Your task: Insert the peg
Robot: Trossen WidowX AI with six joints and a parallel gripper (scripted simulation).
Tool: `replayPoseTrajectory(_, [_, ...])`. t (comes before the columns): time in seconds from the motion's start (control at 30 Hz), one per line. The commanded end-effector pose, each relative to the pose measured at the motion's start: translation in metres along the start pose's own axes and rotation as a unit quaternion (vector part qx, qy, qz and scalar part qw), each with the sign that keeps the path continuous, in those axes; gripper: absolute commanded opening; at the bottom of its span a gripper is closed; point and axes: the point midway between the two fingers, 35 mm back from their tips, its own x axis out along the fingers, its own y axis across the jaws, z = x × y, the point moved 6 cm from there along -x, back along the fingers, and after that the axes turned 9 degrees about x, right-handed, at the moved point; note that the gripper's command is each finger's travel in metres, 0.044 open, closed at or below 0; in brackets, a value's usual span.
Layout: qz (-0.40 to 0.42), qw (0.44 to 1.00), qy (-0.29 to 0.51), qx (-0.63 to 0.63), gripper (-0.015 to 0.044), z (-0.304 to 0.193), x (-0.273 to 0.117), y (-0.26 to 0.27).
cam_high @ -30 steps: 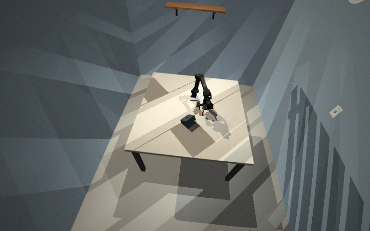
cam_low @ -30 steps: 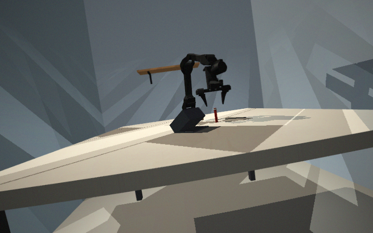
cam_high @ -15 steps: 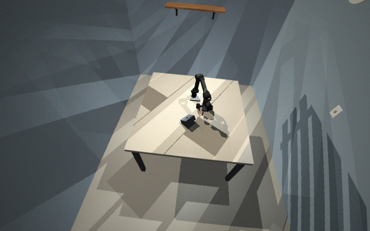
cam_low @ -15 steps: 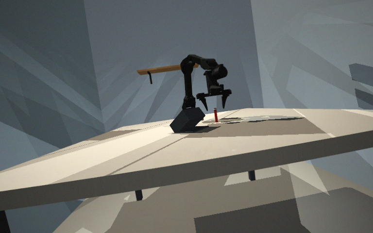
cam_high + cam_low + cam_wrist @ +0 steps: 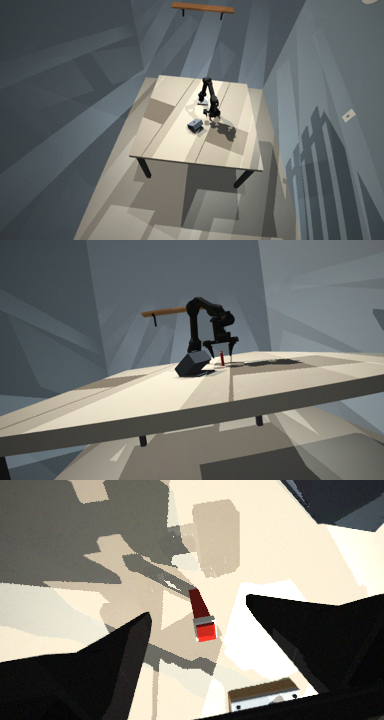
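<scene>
Gripper poised over peg

The gripper (image 5: 210, 113) (image 5: 222, 356) (image 5: 199, 607) has its 2 jaws spread wide with nothing grasped. The red peg (image 5: 210, 118) (image 5: 222, 358) (image 5: 200, 607) stands upright on the table (image 5: 169, 144) (image 5: 135, 398) (image 5: 280, 555), beside the block (image 5: 195, 123) (image 5: 190, 364) (image 5: 350, 500). Step 1, the pick, seems in hand; next calls for lowering squarely, then closing. The wrist view cuts off the block; its hole's shape is too small to judge.
</scene>
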Motion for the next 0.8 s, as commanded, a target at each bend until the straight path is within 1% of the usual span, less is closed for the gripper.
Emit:
replayPoseTrajectory(0.0, [0.0, 1.0, 0.006, -0.002, 0.044, -0.0018, 0.0086, -0.0006])
replayPoseTrajectory(0.13, [0.0, 1.0, 0.006, -0.002, 0.044, -0.0018, 0.0089, -0.0007])
replayPoseTrajectory(0.67, [-0.001, 1.0, 0.002, 0.0, 0.002, -0.0007, 0.0053, -0.0005])
replayPoseTrajectory(0.77, [-0.001, 1.0, 0.002, 0.0, 0.0, -0.0007, 0.0053, -0.0005])
